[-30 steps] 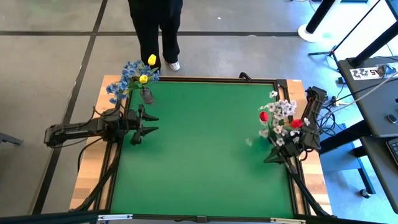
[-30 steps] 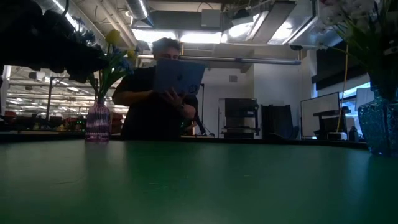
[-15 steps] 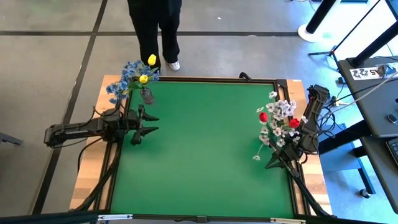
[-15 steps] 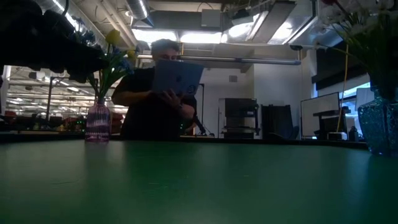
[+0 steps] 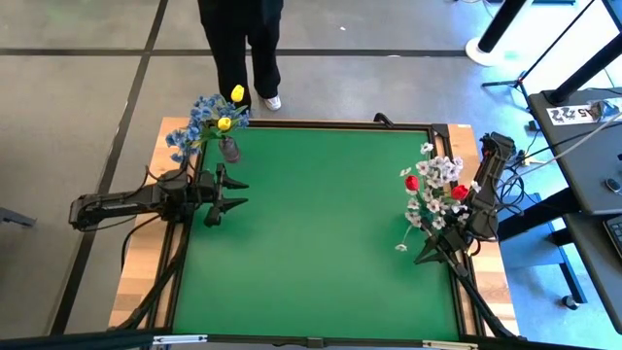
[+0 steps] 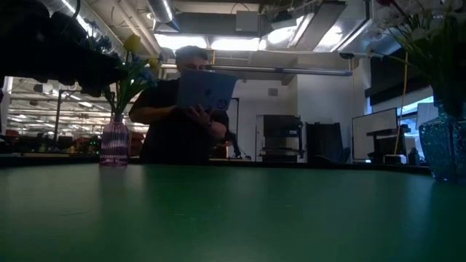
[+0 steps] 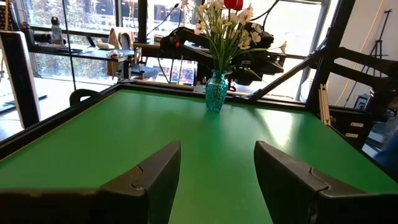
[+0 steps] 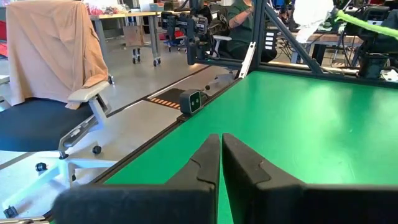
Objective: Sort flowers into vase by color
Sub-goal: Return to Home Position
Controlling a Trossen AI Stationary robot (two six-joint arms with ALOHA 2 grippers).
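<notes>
Left gripper (image 5: 231,193): at the left edge of the table (image 5: 321,253), pointing right. Jaws part open, nothing between them; the left wrist view shows only bare green between the two fingers (image 7: 146,180).

Right gripper (image 5: 425,255): at the right edge, pointing toward the near left. Jaws closed tip to tip, nothing held; the right wrist view shows the fingers (image 8: 205,158) pressed together over the green.

No flower lies at either gripper. All are in vases.

Violet vase (image 5: 230,149): far-left corner, just beyond the left gripper on its far side, apart from it. It holds blue flowers (image 5: 194,122) and yellow tulips (image 5: 237,93), with the blue bunch spreading left over the table edge. In the low view it stands upright on the left.

Teal vase (image 7: 216,91): near the right edge at mid depth, just far of the right gripper. It holds red tulips (image 5: 412,182) and white sprays (image 5: 442,170) and stands upright.

Green between the vases is bare.

Person (image 6: 182,116) stands beyond the far edge, holding a laptop (image 6: 206,89).
</notes>
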